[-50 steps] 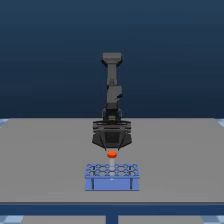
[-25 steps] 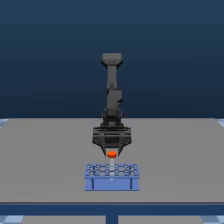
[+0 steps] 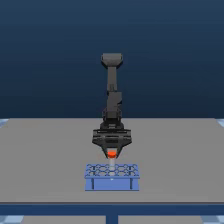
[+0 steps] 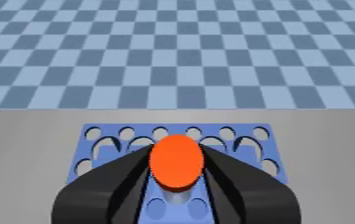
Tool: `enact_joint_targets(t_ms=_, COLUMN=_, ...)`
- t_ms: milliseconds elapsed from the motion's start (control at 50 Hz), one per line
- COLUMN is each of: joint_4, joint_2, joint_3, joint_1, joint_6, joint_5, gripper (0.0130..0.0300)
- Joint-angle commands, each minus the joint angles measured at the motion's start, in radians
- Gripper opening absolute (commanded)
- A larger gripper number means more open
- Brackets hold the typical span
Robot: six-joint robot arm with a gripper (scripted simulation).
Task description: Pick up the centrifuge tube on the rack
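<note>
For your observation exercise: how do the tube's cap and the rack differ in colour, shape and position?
Colour: the cap is orange-red; the rack is light blue.
Shape: the cap is round and solid; the rack is rectangular with a grid of holes.
Position: the cap sits between the fingers; the rack rests on the table.

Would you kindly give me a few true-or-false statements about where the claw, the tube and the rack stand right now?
1. The black claw flanks the orange-red cap of the small centrifuge tube. True.
2. The low light-blue rack with round holes lies tipped on its side. False: it sits flat on the grey table.
3. The claw hangs above the rack in the exterior view. True.
4. The tube lies on the table beside the rack. False: it is between the claw's fingers, over the rack.
</note>
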Motion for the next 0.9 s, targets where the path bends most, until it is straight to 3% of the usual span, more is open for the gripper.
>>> enact_joint_targets(t_ms=20, joint_4=0.000, joint_2=0.000, joint_3=0.000, joint_1=0.000, joint_6=0.000, joint_5=-0.005, gripper=0.0130)
enact_joint_targets(t_ms=500, joint_4=0.000, joint_2=-0.002, joint_3=-0.001, joint_1=0.000, joint_6=0.000, joint_5=0.000, gripper=0.0130)
enact_joint_targets(t_ms=700, joint_4=0.000, joint_2=-0.024, joint_3=-0.011, joint_1=0.000, joint_6=-0.001, joint_5=0.032, gripper=0.0130)
enact_joint_targets(t_ms=760, joint_4=0.001, joint_2=-0.042, joint_3=-0.021, joint_1=0.000, joint_6=-0.001, joint_5=0.060, gripper=0.0130)
enact_joint_targets(t_ms=800, joint_4=0.001, joint_2=-0.042, joint_3=-0.021, joint_1=0.000, joint_6=-0.001, joint_5=0.060, gripper=0.0130)
enact_joint_targets(t_ms=860, joint_4=0.001, joint_2=-0.064, joint_3=-0.034, joint_1=0.000, joint_6=-0.002, joint_5=0.096, gripper=0.0130)
enact_joint_targets(t_ms=900, joint_4=0.001, joint_2=-0.064, joint_3=-0.034, joint_1=0.000, joint_6=-0.002, joint_5=0.096, gripper=0.0130)
